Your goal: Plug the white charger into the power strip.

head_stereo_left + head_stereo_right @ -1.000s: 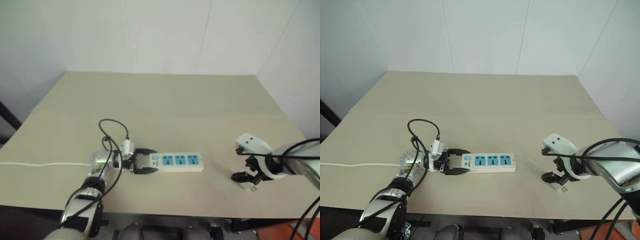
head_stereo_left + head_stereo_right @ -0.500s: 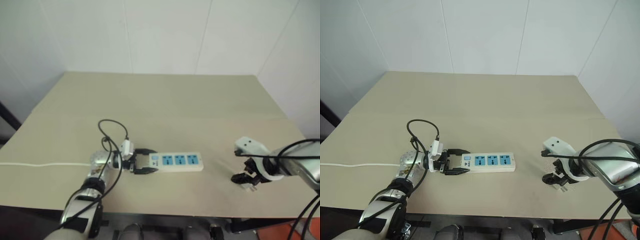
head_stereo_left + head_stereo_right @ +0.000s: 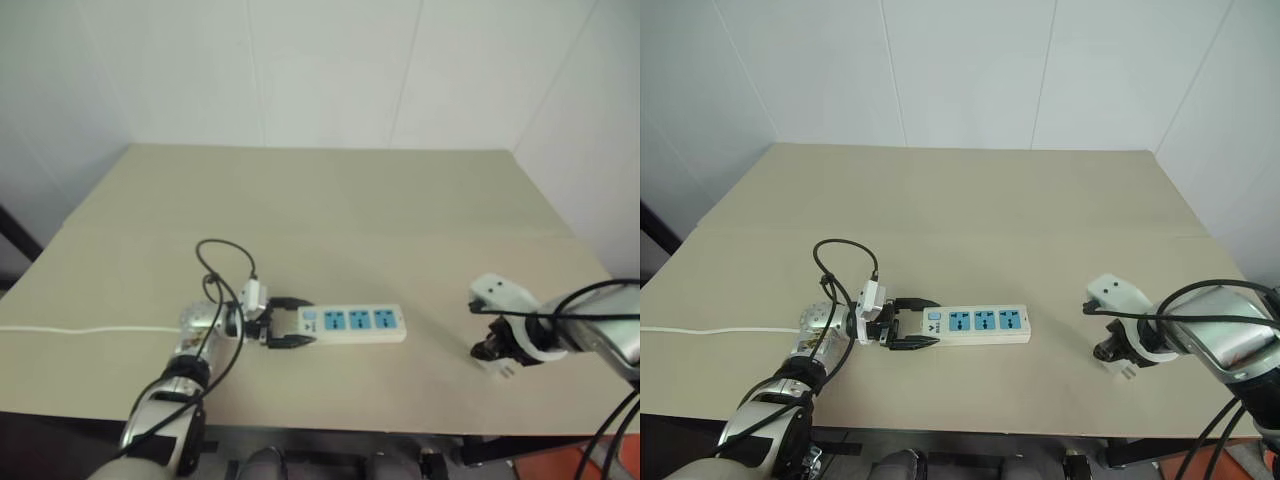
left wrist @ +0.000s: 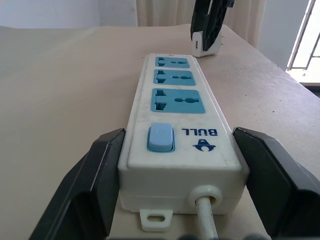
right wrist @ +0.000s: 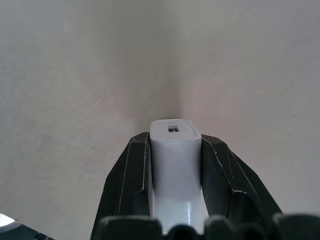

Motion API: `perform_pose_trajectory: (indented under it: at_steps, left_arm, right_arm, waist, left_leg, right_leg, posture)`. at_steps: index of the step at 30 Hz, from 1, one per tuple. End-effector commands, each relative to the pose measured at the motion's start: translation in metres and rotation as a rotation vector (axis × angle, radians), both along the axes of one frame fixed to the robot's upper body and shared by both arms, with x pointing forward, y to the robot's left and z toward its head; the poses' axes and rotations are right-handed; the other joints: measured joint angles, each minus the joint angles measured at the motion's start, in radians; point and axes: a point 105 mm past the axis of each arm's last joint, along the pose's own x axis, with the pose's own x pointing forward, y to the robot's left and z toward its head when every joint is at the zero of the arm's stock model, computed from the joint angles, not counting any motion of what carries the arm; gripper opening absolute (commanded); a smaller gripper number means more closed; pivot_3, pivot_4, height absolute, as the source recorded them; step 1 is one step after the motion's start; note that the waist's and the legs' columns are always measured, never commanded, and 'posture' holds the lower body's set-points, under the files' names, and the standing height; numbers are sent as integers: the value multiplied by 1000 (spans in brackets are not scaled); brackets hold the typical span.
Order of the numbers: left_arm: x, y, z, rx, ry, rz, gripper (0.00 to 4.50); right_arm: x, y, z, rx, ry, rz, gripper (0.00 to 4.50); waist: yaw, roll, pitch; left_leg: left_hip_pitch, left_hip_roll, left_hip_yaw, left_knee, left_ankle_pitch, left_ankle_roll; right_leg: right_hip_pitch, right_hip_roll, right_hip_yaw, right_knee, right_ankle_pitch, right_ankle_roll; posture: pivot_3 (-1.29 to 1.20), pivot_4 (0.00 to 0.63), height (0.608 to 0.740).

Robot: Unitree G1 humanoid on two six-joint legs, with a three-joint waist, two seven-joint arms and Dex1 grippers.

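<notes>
The white charger [image 5: 174, 150] sits on the table [image 3: 970, 200] near its right front edge, now squeezed between the 2 black fingers [image 5: 131, 172] of the right gripper [image 3: 1113, 352]. A second ago those fingers stood spread on either side of the charger; half a second ago they were partly drawn in; now they press flat against both of its sides, with its end face poking out past the tips. The arm itself has barely shifted.

The power strip [image 3: 977, 323] lies well apart to the left, flat on the table with its 3 blue outlets [image 4: 177, 99] facing up and its switch end toward the left gripper [image 3: 902, 325]. That gripper is unchanged: its 2 fingers clamp the strip's long sides at the cord end, as the left wrist view shows. The thin white cord [image 3: 90, 328] runs away left across the table, and a black cable [image 3: 845, 262] loops above the left wrist. The tabletop between strip and charger is bare.
</notes>
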Motion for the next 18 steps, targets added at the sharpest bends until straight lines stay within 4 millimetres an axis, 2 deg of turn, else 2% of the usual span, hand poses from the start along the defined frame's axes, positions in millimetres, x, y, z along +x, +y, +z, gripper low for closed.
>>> perform_pose_trajectory:
  at_steps: [1, 4, 7, 13, 15, 18]
  left_arm:
    - [-2, 0, -5, 17, 26, -2, 3221]
    - [0, 1, -2, 18, 28, -4, 3221]
    - [3, 5, 3, 2, 42, 17, 3221]
    - [4, 11, -1, 27, 69, 42, 3221]
    - [5, 12, -2, 33, 59, 55, 3221]
    - [3, 11, -3, 26, 57, 58, 3221]
  right_arm:
    - [14, 20, 52, 61, -218, 152, 1098]
    - [16, 47, 91, 242, -453, 401, 1098]
    - [17, 57, 102, 390, -609, 566, 1098]
    - [33, 81, 93, 693, -735, 713, 1098]
    - [43, 87, 84, 726, -733, 713, 1098]
    - [55, 100, 70, 883, -691, 699, 1098]
  waist:
    - [-1, 0, 0]
    - [0, 0, 0]
    - [-1, -2, -1]
    - [-20, -4, -1]
    - [-21, -3, -1]
    - [-18, -3, -1]
  left_leg:
    - [0, 0, 0, 0, 0, 0]
    - [0, 0, 0, 0, 0, 0]
    - [0, 0, -1, 0, 0, 0]
    - [2, 0, -1, 1, 0, 0]
    - [3, 0, -1, 1, 0, 0]
    - [3, 0, -1, 0, 0, 0]
  right_leg:
    - [0, 0, 0, 0, 0, 0]
    - [0, 0, 0, -1, 0, 1]
    - [2, 1, -1, -2, -1, 2]
    - [3, 1, 0, 1, 0, 3]
    - [2, 1, 1, 1, 0, 2]
    - [3, 1, 1, 2, 1, 1]
  posture:
    - [0, 150, 740]
    - [0, 150, 740]
    - [0, 150, 740]
    - [0, 150, 740]
    - [0, 150, 740]
    - [0, 150, 740]
